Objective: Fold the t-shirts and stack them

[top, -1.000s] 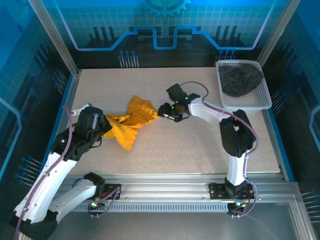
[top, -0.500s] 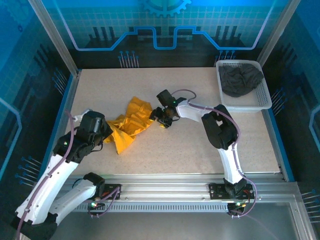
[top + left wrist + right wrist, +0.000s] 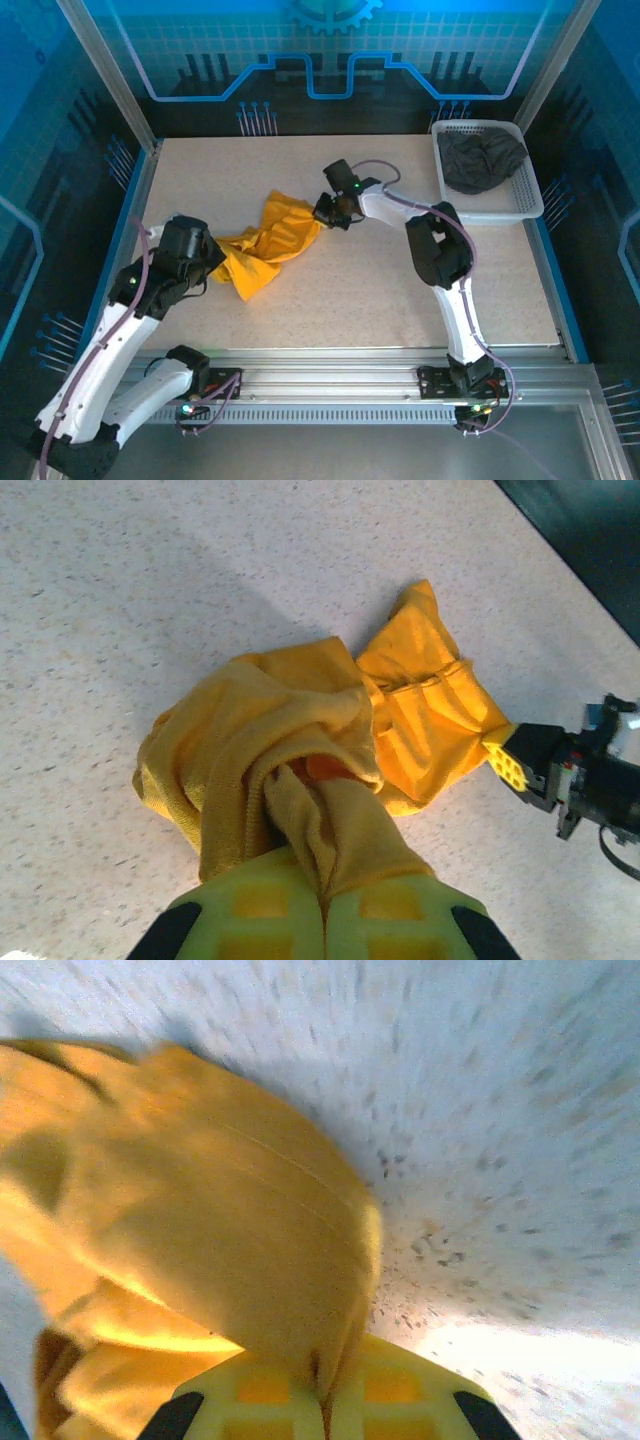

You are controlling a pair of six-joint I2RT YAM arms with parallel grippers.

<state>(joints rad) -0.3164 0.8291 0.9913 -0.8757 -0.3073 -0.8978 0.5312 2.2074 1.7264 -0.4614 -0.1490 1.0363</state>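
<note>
The left hand [image 3: 322, 912], lime and waffle-textured, is clamped tight on a twisted bunch of the soft orange-yellow short-sleeved t-shirt [image 3: 300, 750]. The right hand [image 3: 320, 1388] pinches its opposite edge. The creased shirt lies on the speckled beige counter [image 3: 400, 290]. A dark grey t-shirt [image 3: 480, 160] sits crumpled in a white mesh basket [image 3: 530, 208].

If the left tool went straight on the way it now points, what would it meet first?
The left tool would push into the bunched orange shirt it grips; beyond that, bare table, though depth is unclear.
</note>
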